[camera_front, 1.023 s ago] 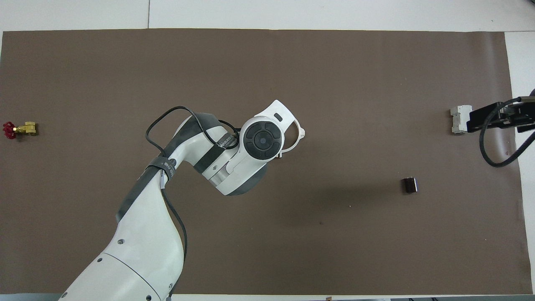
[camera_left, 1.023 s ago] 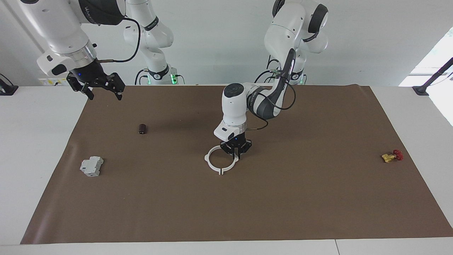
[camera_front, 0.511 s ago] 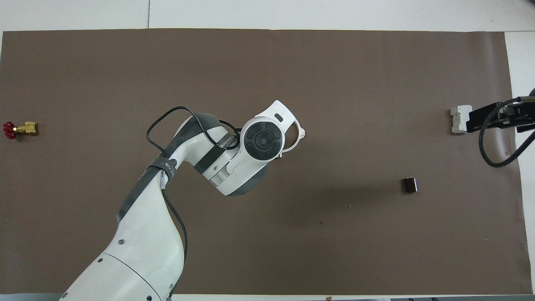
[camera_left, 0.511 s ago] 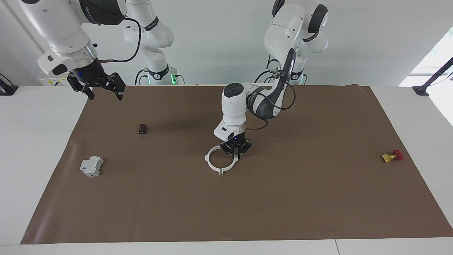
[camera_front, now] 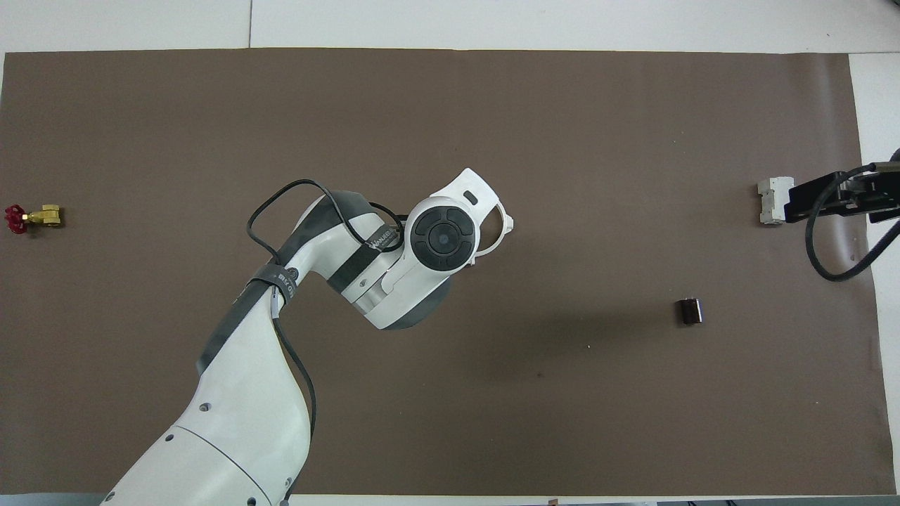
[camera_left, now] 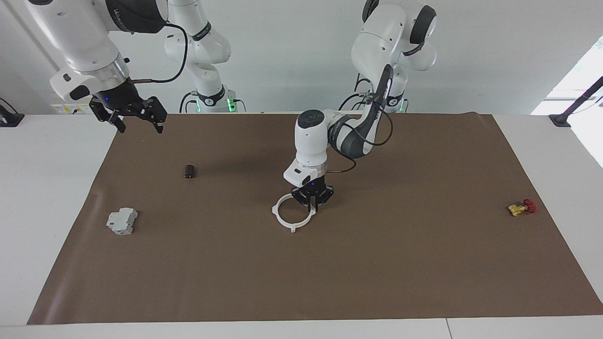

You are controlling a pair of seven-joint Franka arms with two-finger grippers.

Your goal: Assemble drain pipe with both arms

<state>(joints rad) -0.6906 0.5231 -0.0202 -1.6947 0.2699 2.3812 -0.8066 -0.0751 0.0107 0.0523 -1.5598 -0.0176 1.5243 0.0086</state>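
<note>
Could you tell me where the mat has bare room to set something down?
Broad bare mat lies between the white ring and the red-handled valve. Crowded: at the ring under the left gripper; by the grey block and dark cylinder.

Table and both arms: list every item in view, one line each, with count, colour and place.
drain pipe ring: two half-rings forming one ring, white, mid-mat, at the left gripper.
dark cylinder: one, dark brown, toward the right arm's end, nearer the robots than the grey block.
grey block: one, light grey, toward the right arm's end.
valve: one, brass with red handle, toward the left arm's end.
mat: one, brown, covering the white table.
left gripper: black, shut on the ring's rim.
right gripper: black, open, raised over the mat's edge by the grey block, waiting.
</note>
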